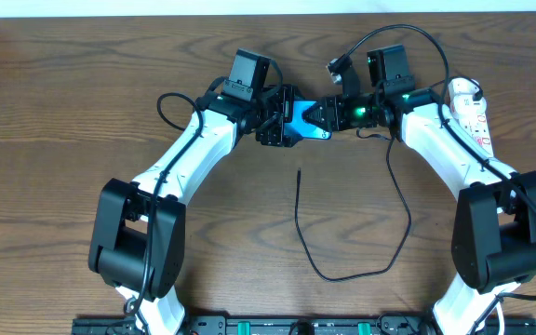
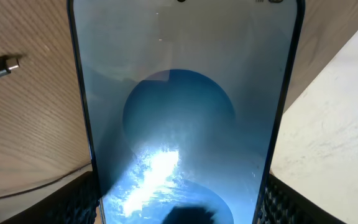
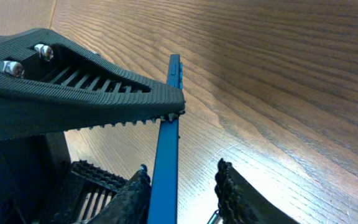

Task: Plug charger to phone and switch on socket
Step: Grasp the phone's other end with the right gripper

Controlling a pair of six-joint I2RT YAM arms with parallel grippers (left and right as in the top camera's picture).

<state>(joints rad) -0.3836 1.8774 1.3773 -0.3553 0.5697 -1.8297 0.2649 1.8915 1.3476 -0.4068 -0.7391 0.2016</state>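
Near the table's (image 1: 63,112) back middle, the left gripper (image 1: 288,121) clamps the phone (image 1: 310,126) by its sides. Its wrist view shows the pads (image 2: 79,202) against the frame. The charger (image 1: 342,275) loops mid-table. One finger (image 3: 104,99) of the right gripper (image 1: 330,115) touches the phone's edge; whether it grips is unclear. The socket (image 1: 474,116) lies by the right edge.

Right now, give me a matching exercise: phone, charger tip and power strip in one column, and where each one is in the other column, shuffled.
1. phone
2. charger tip
3. power strip

A. at the far right of the overhead view
B. between the left end effector and the right end effector
C. lying loose, plugged into nothing

Pairs: 1-B, 2-C, 3-A
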